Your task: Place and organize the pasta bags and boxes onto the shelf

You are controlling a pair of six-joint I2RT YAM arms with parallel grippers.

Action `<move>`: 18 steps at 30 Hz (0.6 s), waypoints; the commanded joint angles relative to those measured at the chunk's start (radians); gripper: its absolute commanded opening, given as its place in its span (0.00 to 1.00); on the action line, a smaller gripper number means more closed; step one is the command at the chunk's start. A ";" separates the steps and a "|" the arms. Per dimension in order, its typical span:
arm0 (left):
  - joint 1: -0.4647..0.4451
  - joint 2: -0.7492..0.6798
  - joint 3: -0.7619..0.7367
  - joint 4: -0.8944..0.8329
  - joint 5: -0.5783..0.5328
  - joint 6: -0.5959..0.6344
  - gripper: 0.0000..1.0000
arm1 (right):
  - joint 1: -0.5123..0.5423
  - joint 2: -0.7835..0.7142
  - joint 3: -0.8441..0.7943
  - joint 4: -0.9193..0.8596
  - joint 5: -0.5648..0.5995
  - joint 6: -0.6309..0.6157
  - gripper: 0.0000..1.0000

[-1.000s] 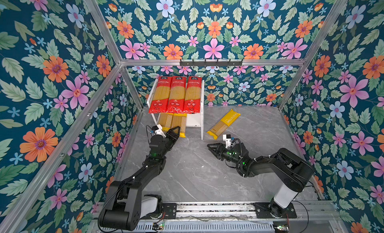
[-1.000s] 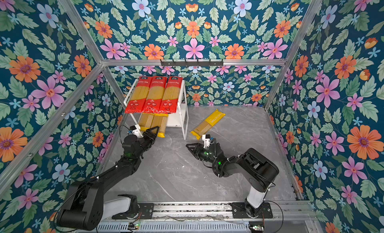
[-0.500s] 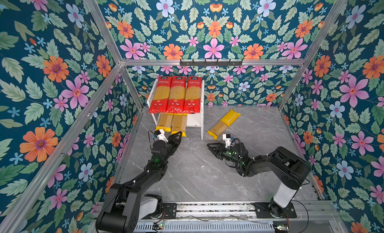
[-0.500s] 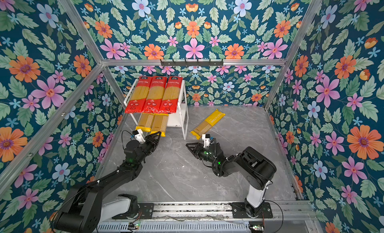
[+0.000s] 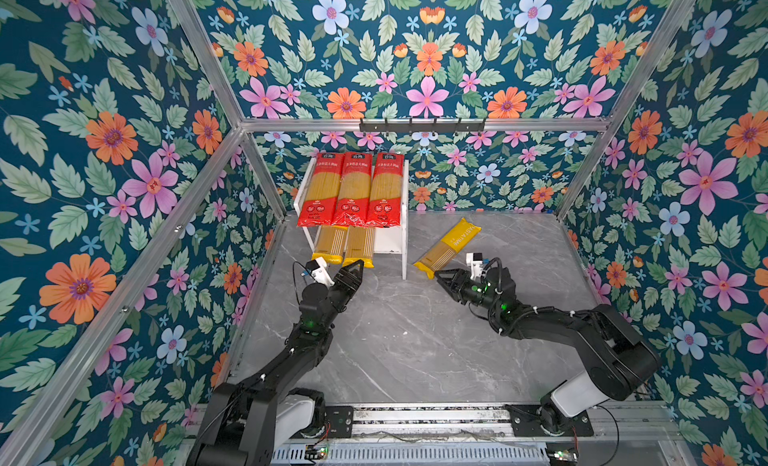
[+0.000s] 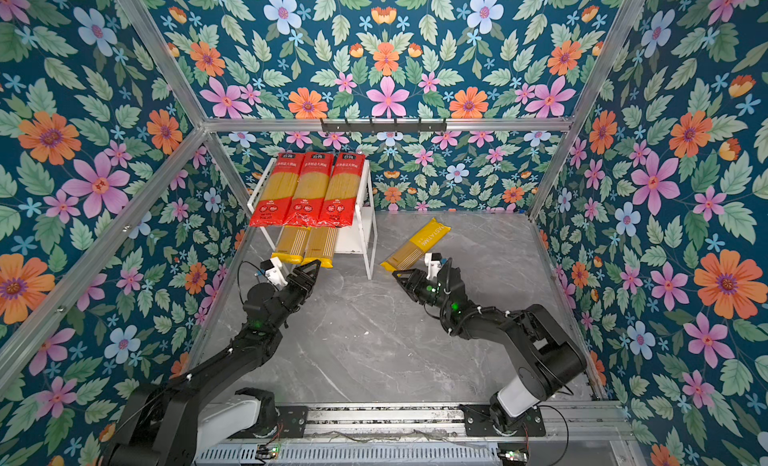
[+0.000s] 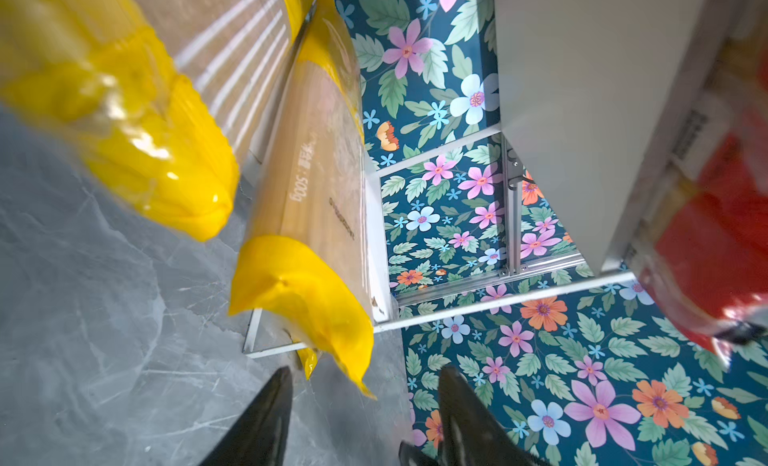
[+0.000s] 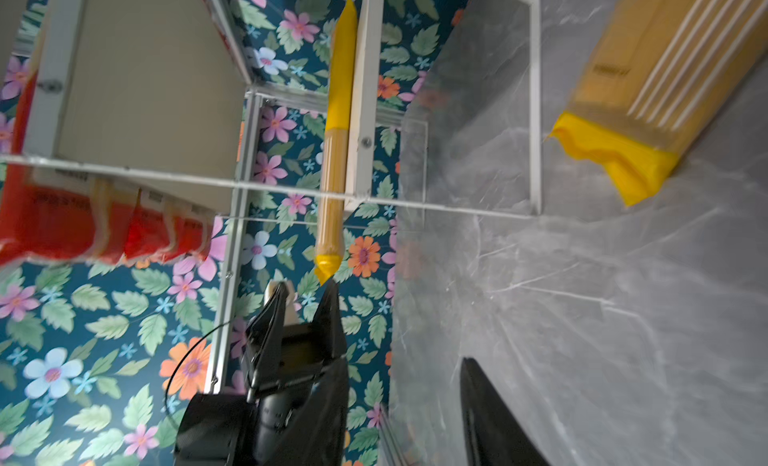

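From where I stand the job looks nearly done: three red packs (image 5: 353,189) lie side by side on the top board of the shelf (image 5: 388,244). Two yellow packs (image 5: 359,247) sit on its lower board, their near ends poking out past the front edge. The last yellow pack (image 5: 449,245) lies slantwise on the tabletop (image 5: 415,339), just right of the shelf. The right pincer (image 5: 445,279) hovers at that pack's near end, spread and empty, so I'd say picking it up comes next. The left pincer (image 5: 352,272), also spread and empty, sits just in front of the overhanging ends. The free slot is the lower board's right side, beside the white front leg (image 5: 404,268). The pack will need straightening and sliding in low under the red ends, clear of that leg.
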 commanded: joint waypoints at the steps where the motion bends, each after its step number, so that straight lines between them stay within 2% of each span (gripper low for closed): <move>1: -0.047 -0.102 -0.019 -0.203 -0.086 0.126 0.62 | -0.010 -0.055 0.121 -0.511 0.050 -0.292 0.45; 3: -0.122 -0.152 -0.020 -0.298 -0.175 0.189 0.63 | -0.011 -0.042 0.214 -0.675 0.130 -0.385 0.45; 7: -0.311 -0.151 -0.021 -0.377 -0.355 0.257 0.63 | -0.012 0.060 0.395 -0.798 0.226 -0.496 0.45; 13: -0.531 -0.014 0.006 -0.314 -0.479 0.265 0.63 | -0.011 0.309 0.673 -0.908 0.290 -0.528 0.45; 18: -0.643 0.097 0.058 -0.280 -0.526 0.277 0.63 | -0.009 0.494 0.927 -1.054 0.387 -0.554 0.48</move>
